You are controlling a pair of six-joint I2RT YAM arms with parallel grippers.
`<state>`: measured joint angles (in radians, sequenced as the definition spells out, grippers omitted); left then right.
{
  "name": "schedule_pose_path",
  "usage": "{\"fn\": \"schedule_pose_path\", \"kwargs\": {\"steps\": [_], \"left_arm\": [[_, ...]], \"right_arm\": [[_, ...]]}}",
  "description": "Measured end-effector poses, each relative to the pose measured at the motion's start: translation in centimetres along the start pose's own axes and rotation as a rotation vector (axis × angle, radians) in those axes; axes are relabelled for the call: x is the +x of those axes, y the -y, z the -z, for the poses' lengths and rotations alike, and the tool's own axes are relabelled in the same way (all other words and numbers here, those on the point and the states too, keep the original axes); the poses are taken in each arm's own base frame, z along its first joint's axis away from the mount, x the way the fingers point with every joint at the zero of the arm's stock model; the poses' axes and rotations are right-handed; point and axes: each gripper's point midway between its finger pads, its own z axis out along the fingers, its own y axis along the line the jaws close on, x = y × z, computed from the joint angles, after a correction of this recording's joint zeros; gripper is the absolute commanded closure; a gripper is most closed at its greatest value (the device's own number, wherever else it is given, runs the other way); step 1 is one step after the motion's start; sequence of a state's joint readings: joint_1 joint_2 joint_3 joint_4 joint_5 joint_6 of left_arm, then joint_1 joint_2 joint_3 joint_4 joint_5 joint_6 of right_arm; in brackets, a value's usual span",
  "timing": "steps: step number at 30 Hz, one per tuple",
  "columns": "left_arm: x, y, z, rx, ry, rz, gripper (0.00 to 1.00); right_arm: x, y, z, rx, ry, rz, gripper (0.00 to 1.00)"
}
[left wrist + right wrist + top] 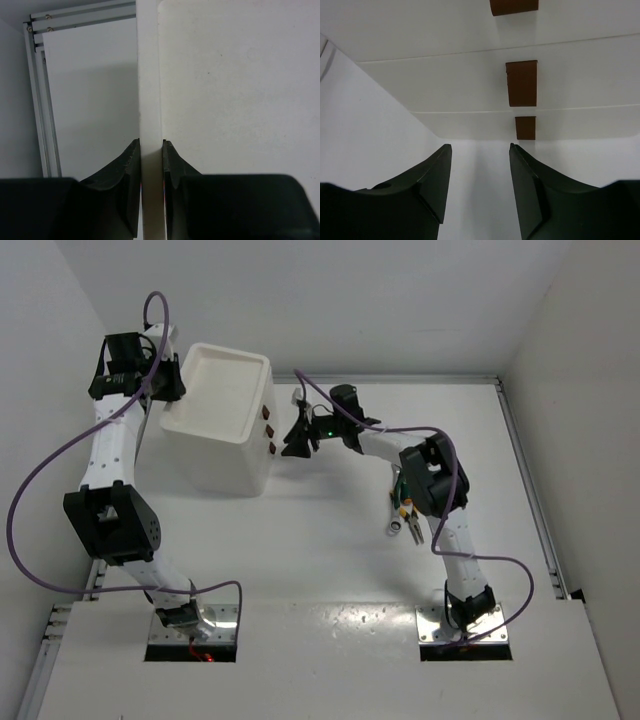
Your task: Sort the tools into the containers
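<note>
The white cabinet [225, 435] stands at the back left, its shallow top tray [232, 380] showing nothing inside. My left gripper [166, 382] is shut on the tray's left rim [149, 75], one finger [129, 172] on each side of the wall. My right gripper [298, 436] is open and empty, just in front of the drawer fronts. Three red-brown handles [270, 430] show on the shut drawers; the middle handle [521, 82] and lower handle [525, 127] lie ahead of my open gripper [480, 150]. The tools [403, 512], a silver wrench with yellow and green handles, lie partly hidden under my right arm.
An aluminium rail [525, 490] edges the table on the right and another [42, 100] runs along the left. White walls close in the back and sides. The arm bases [195, 625] sit at the near edge.
</note>
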<state>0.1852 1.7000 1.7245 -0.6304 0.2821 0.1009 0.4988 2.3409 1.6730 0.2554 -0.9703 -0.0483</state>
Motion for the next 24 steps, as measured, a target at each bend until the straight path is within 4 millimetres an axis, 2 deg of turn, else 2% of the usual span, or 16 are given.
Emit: {"fn": "schedule_pose_path", "kwargs": {"steps": [8,13,18,21,24], "left_arm": [[0.0,0.0,0.0,0.012,0.002,0.004,1.00],[0.0,0.0,0.0,0.024,0.005,0.008,1.00],[0.1,0.0,-0.1,0.028,0.008,0.007,1.00],[0.0,0.0,-0.1,0.031,0.010,0.008,1.00],[0.0,0.0,-0.1,0.033,0.011,0.008,1.00]], "right_arm": [[1.0,1.1,-0.5,0.027,0.008,0.021,0.46],[3.2,2.1,-1.2,0.052,-0.005,0.008,0.41],[4.8,3.4,-2.2,0.062,-0.007,-0.006,0.41],[4.6,3.7,-2.9,0.058,0.001,-0.005,0.41],[3.5,3.8,-3.5,0.054,0.019,0.014,0.41]]}}
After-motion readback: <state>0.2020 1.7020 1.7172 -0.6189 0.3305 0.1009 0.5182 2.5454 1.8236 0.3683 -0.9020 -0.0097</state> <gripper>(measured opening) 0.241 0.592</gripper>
